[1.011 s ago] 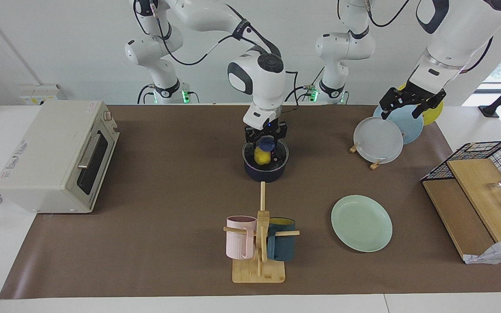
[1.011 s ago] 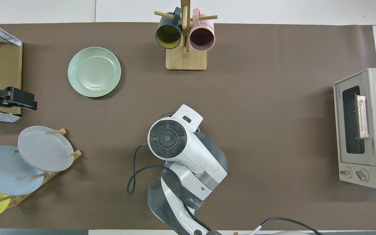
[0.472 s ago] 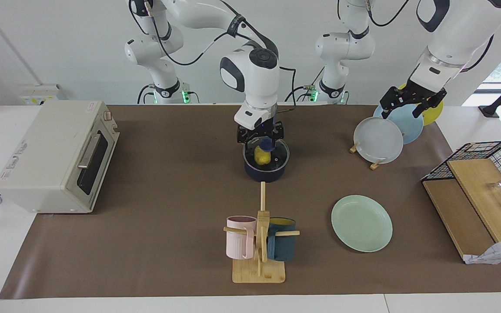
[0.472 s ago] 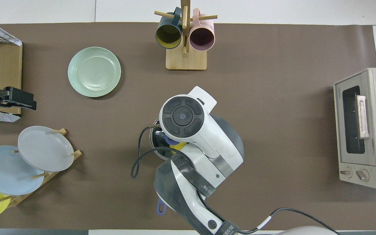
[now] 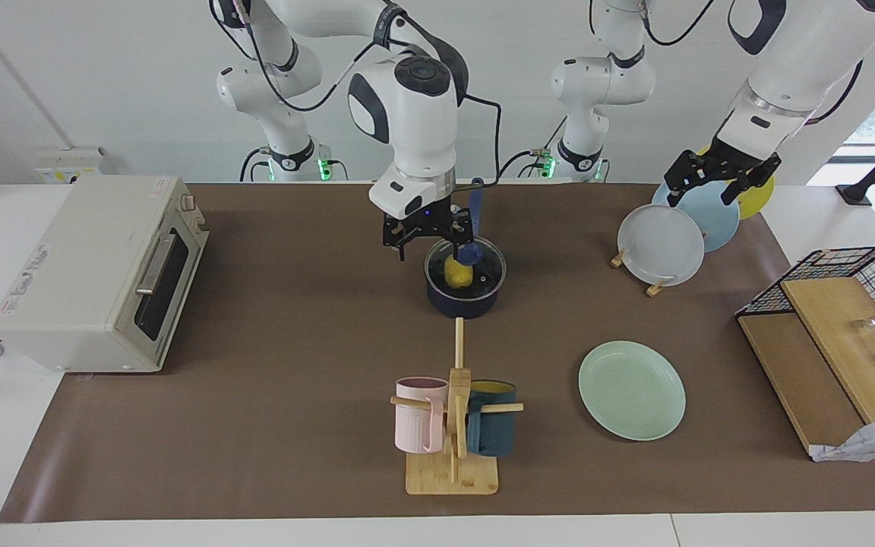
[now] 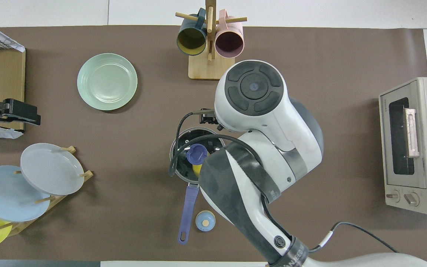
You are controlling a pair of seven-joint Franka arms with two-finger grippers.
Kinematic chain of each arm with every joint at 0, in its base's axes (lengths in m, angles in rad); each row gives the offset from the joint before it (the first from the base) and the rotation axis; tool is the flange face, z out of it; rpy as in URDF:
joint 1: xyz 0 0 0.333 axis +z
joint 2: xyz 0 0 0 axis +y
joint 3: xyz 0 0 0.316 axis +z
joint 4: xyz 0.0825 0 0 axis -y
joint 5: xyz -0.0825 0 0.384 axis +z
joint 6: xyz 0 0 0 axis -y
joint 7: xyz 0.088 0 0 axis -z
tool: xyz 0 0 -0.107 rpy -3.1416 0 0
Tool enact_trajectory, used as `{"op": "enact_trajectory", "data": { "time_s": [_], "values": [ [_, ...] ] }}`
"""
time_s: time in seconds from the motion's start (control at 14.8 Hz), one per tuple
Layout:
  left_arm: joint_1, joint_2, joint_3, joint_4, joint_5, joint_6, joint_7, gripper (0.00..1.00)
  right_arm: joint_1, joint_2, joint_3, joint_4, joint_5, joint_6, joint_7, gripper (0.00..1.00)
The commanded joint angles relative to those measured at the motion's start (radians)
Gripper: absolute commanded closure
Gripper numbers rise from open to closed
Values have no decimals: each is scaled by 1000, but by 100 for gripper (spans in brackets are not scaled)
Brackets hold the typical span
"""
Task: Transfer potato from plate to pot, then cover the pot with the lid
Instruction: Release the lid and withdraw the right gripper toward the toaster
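The right gripper (image 5: pixel 428 241) hangs wide open and empty beside the pot (image 5: pixel 465 292). The lid (image 5: pixel 465 267) sits on the pot over the potato (image 5: pixel 456 275) (yellow through glass). The plate (image 5: pixel 632 390) lies bare. The left gripper (image 5: pixel 717 182) waits spread over the rack (image 5: pixel 654 285).

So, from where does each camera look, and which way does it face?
Facing view: high across the table, facing the robots; both arms show, right tool open beside the pot, left tool open over the plate rack.
Overhead view: above the robots' end, looking steeply down; right arm covers much.
Both show the pot with lid, half a turn apart.
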Motion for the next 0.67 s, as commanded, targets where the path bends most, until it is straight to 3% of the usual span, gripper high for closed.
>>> {"op": "enact_trajectory", "data": {
  "time_s": [0.0, 0.27, 0.61],
  "values": [
    [12, -13, -8, -2, -6, -13, -12, 0, -81, -49, 14, 23, 29, -86, -116, 0],
    [12, -13, -8, -2, -6, -13, -12, 0, -224, -124, -5, 5, 35, -223, -366, 0],
    [10, -13, -8, -2, -6, -13, -12, 0, -241, -238, -195, -37, 31, -356, -642, 0]
  ]
}}
